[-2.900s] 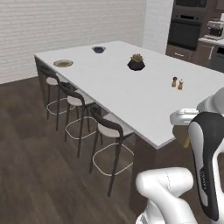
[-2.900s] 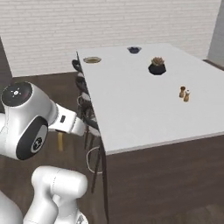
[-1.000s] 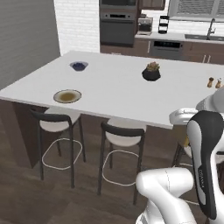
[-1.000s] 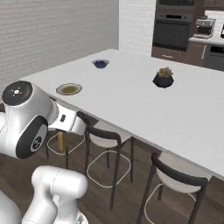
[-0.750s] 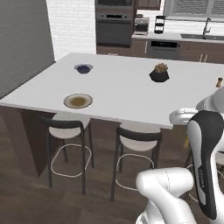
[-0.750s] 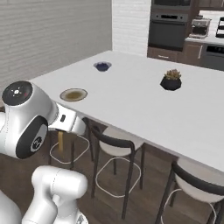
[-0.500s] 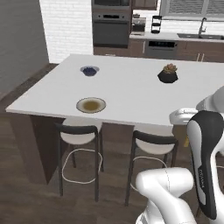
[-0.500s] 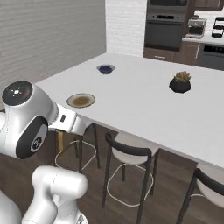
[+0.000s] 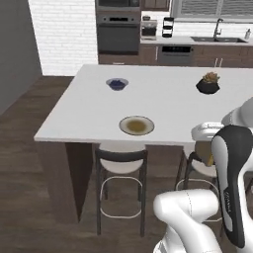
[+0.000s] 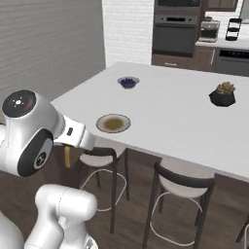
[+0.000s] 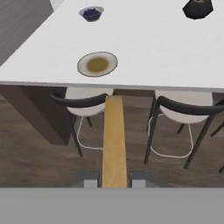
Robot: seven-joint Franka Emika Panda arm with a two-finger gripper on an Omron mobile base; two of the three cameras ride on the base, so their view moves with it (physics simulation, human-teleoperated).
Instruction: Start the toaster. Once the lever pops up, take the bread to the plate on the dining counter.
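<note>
Tan bread (image 11: 114,140) sits edge-on between the two dark fingertips (image 11: 90,179) of the pincer (image 11: 113,180), pinched there and jutting forward over the wood floor (image 11: 39,153), above the level of the white dining surface (image 9: 163,101). In the hand view the slice points toward the round beige-olive plate (image 11: 97,64), which lies near the surface's near edge, well apart from the bread. A small bowl of blue berries (image 9: 117,84) stands farther back on the slab, and a dark potted plant (image 9: 208,84) off to the right. Two stools (image 11: 85,101) with pale seats tuck under the edge just beneath the plate.
</note>
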